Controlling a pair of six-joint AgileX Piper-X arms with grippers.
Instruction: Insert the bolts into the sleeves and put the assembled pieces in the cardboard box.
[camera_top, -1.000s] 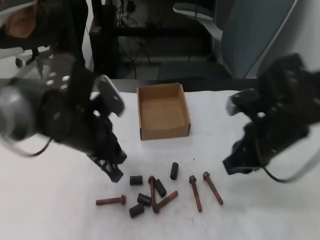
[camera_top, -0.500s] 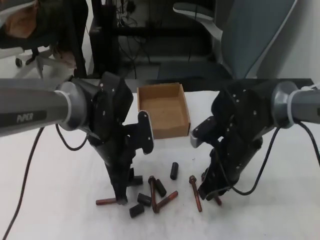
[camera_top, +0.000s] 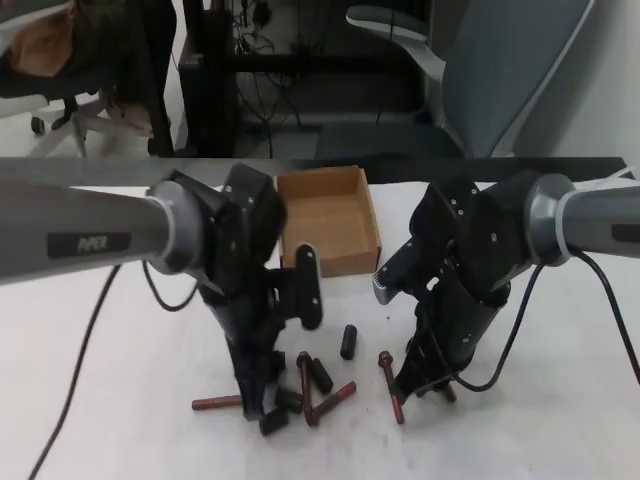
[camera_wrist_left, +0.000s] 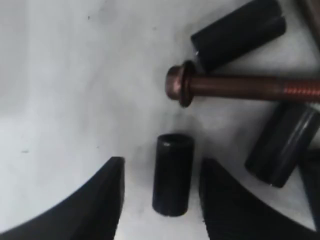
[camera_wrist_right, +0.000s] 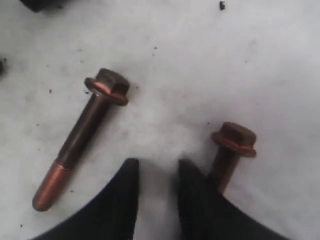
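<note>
Two arms stand low over scattered hardware on a white cloth (camera_wrist_left: 60, 75). The left gripper (camera_wrist_left: 161, 172) has its fingers spread to either side of a black sleeve (camera_wrist_left: 172, 175), which lies lengthwise in the gap with neither finger touching it. That straddle looks set for a pinch across the sleeve's sides. Just past the fingertips a bolt (camera_wrist_left: 240, 87) lies crosswise, with a second sleeve (camera_wrist_left: 239, 32) beyond its head and a third sleeve (camera_wrist_left: 282, 145) on the gripper's side of its shank. The right gripper (camera_wrist_right: 159, 167) grasps nothing, its fingers narrowly apart with bare cloth between them. The near bolt (camera_wrist_right: 231, 145) lies just outside one finger, its shank partly hidden behind it, so the gripper appears to sit to one side of its likely target. A far bolt (camera_wrist_right: 82, 135) lies well off the other finger. The cardboard box (camera_top: 330, 262) sits well beyond both grippers with nothing visible inside. No bolt appears to be in a sleeve yet, so the task looks barely begun.
</note>
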